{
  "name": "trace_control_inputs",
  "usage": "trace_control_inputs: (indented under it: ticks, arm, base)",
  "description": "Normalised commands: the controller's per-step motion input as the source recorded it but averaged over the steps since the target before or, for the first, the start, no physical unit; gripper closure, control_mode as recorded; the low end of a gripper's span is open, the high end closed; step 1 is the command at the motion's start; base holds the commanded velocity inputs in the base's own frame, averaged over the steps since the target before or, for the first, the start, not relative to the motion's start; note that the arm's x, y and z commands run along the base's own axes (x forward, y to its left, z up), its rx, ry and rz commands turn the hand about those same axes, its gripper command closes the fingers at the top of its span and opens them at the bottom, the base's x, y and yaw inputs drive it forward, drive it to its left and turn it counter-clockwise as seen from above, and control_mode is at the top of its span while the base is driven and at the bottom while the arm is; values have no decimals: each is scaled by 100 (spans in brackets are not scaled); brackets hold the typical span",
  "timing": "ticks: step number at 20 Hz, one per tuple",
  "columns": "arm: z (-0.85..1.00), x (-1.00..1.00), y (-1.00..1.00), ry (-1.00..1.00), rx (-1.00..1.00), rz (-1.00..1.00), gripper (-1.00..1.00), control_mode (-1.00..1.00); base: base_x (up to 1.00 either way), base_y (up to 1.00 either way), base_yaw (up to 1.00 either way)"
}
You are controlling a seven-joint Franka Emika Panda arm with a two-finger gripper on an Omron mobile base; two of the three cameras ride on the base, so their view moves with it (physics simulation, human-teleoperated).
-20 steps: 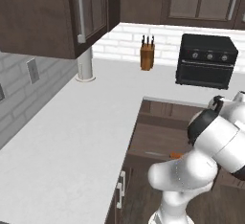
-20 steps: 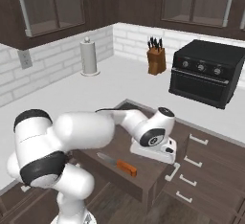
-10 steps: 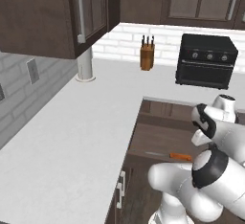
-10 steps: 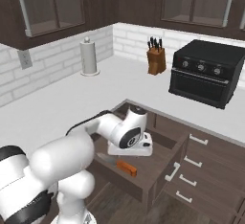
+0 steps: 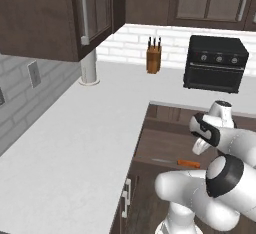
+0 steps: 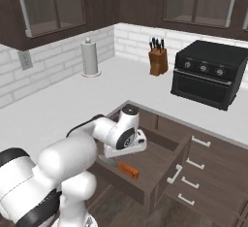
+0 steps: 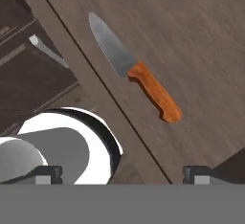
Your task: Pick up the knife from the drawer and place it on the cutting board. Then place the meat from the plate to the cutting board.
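Note:
The knife [image 7: 134,70], with a silver-grey blade and a short orange handle [image 7: 157,95], lies flat on the floor of the open dark brown drawer [image 6: 162,159]. It also appears as the knife [image 6: 123,167] near the drawer's front and as the knife [image 5: 180,162]. My gripper [image 7: 122,174] hangs above the drawer's front edge, open, with nothing between its dark fingertips [image 7: 198,172]. The white hand [image 6: 127,142] hovers just behind and above the knife, apart from it. The cutting board, the plate and the meat are out of view.
A tan knife block [image 6: 158,60] and a black toaster oven [image 6: 208,73] stand at the back of the white counter [image 5: 75,128]. A paper towel roll [image 6: 89,58] stands at the left. Closed drawers with silver handles [image 6: 193,165] lie to the right of the open one.
The arm has folded down and swung left, bringing the hand over the drawer's front part near the knife. The knife has not moved and the jaws stayed open.

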Motion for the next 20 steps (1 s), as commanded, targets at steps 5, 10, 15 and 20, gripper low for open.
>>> trace_control_inputs:
  ticks: [5,10,15,20]
  arm:
    - [-20,45,0,0,0,13,-100,-100]
    - [-24,23,-4,0,0,6,-100,-100]
    - [-29,22,-6,0,1,6,-100,-100]
    - [-29,29,-2,0,0,6,-100,-100]
  base:
    - [0,0,0]
    - [0,0,0]
    - [0,0,0]
    - [0,0,0]
